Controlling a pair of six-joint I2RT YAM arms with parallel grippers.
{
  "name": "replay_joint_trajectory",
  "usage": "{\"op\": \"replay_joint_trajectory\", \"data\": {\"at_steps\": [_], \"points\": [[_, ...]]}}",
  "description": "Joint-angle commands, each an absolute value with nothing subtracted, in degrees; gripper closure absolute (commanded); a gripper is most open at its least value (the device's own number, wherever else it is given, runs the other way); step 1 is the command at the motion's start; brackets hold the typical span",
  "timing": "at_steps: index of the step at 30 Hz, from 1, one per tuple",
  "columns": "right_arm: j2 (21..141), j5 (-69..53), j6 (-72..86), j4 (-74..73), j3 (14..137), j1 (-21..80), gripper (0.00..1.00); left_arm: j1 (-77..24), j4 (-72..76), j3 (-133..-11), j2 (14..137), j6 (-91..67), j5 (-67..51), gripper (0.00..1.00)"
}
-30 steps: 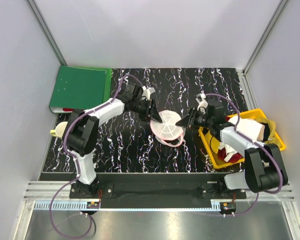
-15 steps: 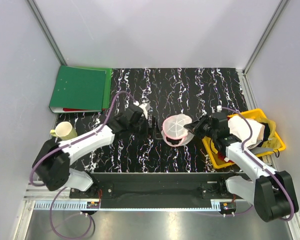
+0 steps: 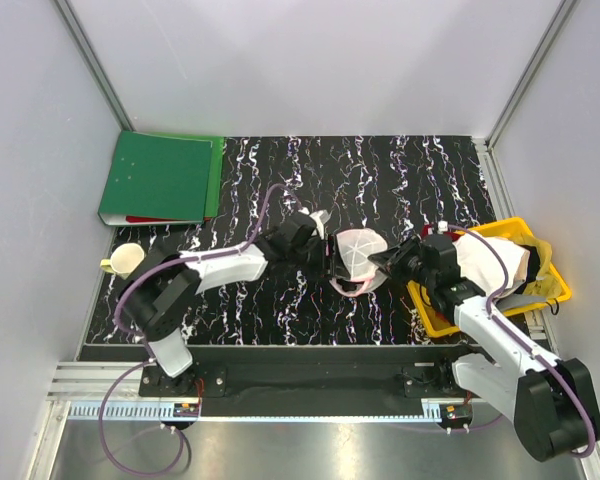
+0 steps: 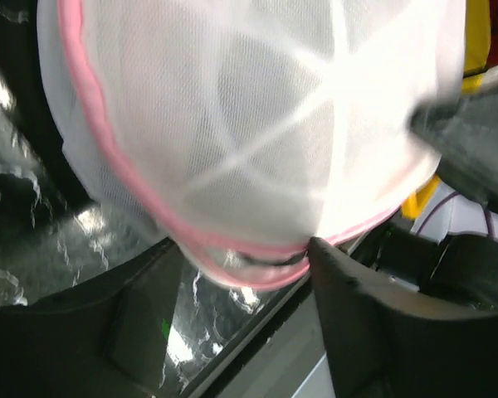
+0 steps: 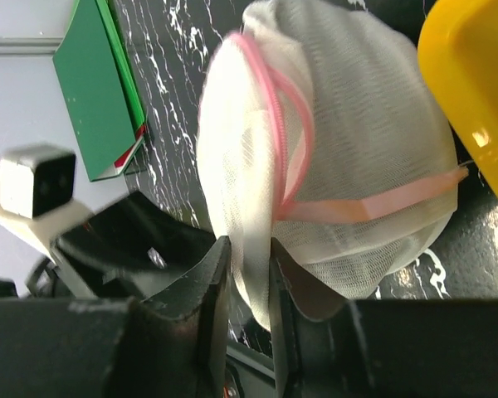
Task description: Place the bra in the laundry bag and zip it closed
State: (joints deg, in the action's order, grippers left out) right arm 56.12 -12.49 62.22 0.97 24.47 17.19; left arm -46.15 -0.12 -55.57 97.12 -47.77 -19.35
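Laundry bag (image 3: 358, 252) is at the middle of the black table (image 3: 280, 310), near the yellow basket (image 3: 427, 310). Left gripper (image 4: 236, 249) has its fingers wide apart at the pink rim; I cannot tell if they hold it. Right gripper (image 5: 249, 245) is nearly closed, pinching the white mesh.

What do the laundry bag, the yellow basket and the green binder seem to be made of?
Bag: fine white mesh, probably synthetic, matte; the weave is see-through, with pink fabric trim along the rims.
Basket: hard plastic, glossy; a bright highlight sits on its smooth rim.
Binder: perhaps plastic-covered board; the green cover is flat and smooth, but this is uncertain.
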Motion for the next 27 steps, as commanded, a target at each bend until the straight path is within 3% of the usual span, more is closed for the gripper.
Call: {"op": "replay_joint_trajectory", "data": {"at_steps": [1, 3, 4, 6, 8, 16, 27], "points": [[54.14, -11.95, 62.41, 0.35, 23.73, 18.63, 0.71, -43.25, 0.18, -61.70, 99.67, -43.35, -20.13, 0.61], [54.66, -13.18, 60.13, -1.48, 24.25, 18.81, 0.69, -41.14, -4.10, -62.92, 99.23, -41.23, -18.64, 0.72], [55.10, -14.40, 59.16, -2.63, 24.78, 18.72, 0.66, -40.44, -5.35, -63.45, 98.97, -38.78, -17.85, 0.85], [56.07, -15.12, 56.18, -3.69, 26.01, 18.72, 0.62, -38.68, -9.72, -64.94, 98.88, -35.96, -17.41, 0.95], [56.34, -15.99, 54.33, -3.96, 26.37, 18.81, 0.56, -37.28, -12.38, -68.02, 99.05, -31.92, -17.23, 0.99], [59.94, -21.35, 46.14, -5.98, 30.32, 18.72, 0.32, -34.28, -18.63, -73.56, 100.98, -23.74, -24.24, 1.00], [67.06, -25.66, 52.56, 9.04, 27.60, 18.90, 0.29, -34.37, -18.89, -73.48, 101.25, -23.20, -25.84, 0.99]]}}
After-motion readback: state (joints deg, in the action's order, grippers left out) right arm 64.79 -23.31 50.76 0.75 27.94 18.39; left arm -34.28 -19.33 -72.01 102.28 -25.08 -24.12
